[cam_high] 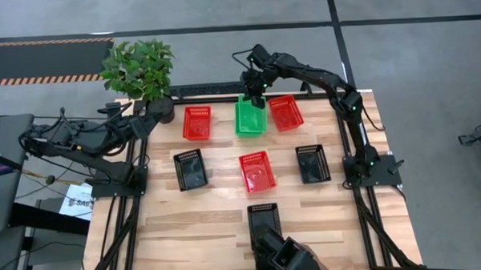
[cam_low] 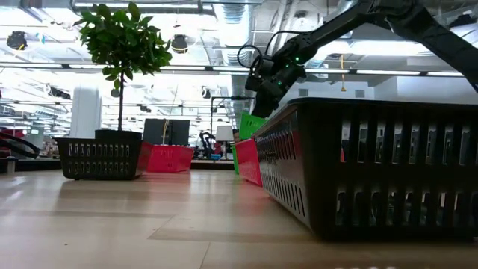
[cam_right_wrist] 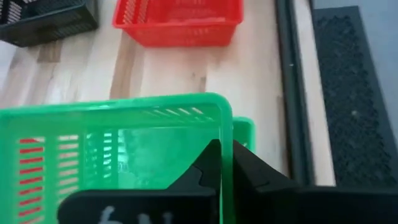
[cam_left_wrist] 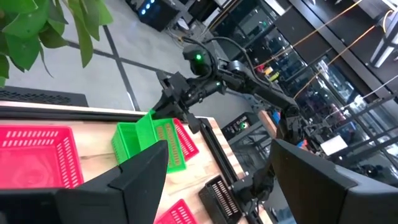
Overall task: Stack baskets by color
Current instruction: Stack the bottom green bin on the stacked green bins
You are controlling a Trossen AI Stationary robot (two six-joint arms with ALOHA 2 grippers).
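A black basket sits hard against the low camera, filling the right of that view and hiding most of the table behind it; from above this same basket is partly covered by a dark camera mount at the table's near edge. Past it, the right gripper has its fingers pinched on the rim of the top green basket, one finger inside the wall and one outside. That basket is held up, tilted, above the green stack directly beneath the gripper, and the edge of another green basket peeks out below it; how many are nested there cannot be counted. A red basket lies just beside the stack on one side, another red basket farther off on the other, and a third red basket nearer the table's front. Two more black baskets flank that one. The left gripper hangs spread wide and empty at the table's left edge, near the potted plant.
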